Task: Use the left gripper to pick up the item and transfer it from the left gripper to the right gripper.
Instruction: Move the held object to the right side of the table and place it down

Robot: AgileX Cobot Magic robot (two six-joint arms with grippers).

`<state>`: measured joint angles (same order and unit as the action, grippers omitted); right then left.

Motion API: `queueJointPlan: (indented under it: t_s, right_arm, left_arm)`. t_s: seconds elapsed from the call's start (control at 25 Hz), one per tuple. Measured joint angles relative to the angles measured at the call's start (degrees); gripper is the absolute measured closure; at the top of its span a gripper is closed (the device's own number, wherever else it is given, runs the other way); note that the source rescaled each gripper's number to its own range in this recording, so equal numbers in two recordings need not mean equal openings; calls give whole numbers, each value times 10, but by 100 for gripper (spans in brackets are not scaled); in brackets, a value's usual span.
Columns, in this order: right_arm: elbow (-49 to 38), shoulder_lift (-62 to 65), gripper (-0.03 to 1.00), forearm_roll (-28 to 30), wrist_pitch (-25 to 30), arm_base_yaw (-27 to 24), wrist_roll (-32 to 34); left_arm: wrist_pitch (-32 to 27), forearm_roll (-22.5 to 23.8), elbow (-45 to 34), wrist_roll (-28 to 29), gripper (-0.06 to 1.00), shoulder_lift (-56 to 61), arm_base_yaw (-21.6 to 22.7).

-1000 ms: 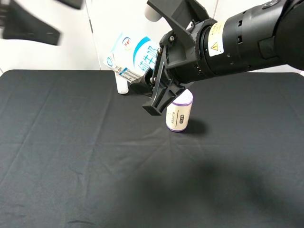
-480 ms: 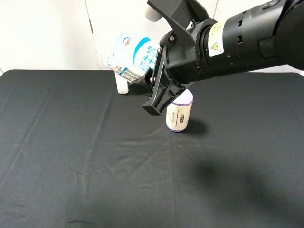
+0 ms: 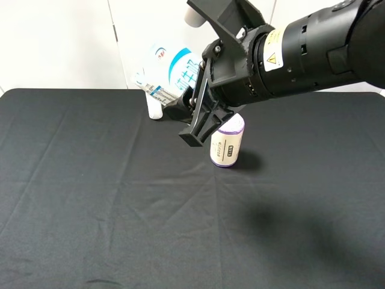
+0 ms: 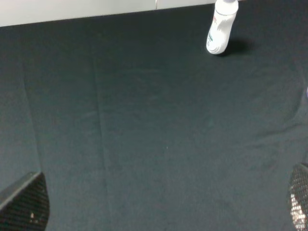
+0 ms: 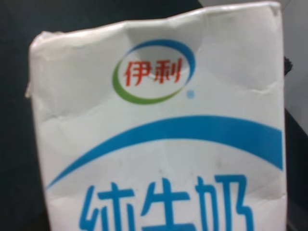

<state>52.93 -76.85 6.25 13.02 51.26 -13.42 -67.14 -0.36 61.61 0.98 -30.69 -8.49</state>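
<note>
the right pincer (image 3: pixel 180 113), a black claw on a bulky black arm with a yellow warning sticker, looks closed on the small white gable-top drink carton with teal-blue print (image 3: pixel 171 69). the carton hangs tilted in the air at the claw's end, well above the cloth. where the jaws meet it is hidden by the claw's own body, so i cannot tell how firmly they bite. in the right wrist view the carton (image 5: pixel 159 139) fills the frame and its panel shows dents. the left pincer (image 4: pixel 161 206), a black forked claw, is spread wide with nothing between its fingertips (image 4: pixel 26 204), so the handover looks done.

the main risk is a drop. a soft, dented carton held at a slant could slide out if the squeeze is light. it would fall towards the purple-topped white cylindrical roll (image 3: pixel 227 144) standing just below the right pincer's lower prong, or towards the white plastic bottle (image 3: pixel 155 108) standing below the carton. squeezing harder could crush the carton instead. if the right arm came down, that prong would likely tip the roll, and the wrist camera, blocked by the carton, would give no warning.

beneath both pincers a black cloth (image 3: pixel 90 198), creased in long folds, covers the table, and the arm's shadow falls on it. beyond the right pincer is a plain white wall (image 3: pixel 60 42) with a thin vertical seam.
</note>
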Motion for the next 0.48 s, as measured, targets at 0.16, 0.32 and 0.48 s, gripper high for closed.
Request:
queueJointPlan:
  t_s: [0.16,0.32,0.48]
  right_arm:
    - [0,0,96,-1,6,0,3]
    - [0,0,96,-6,10,0,5]
    - [0,0,96,-15,11,0,5]
  left_arm:
    - [0,4,-70,-10,-6,81,-2]
    - [-1,4,-129,-26,-6,167,-2]
    - [0,4,-176,-25,-6,239,-2]
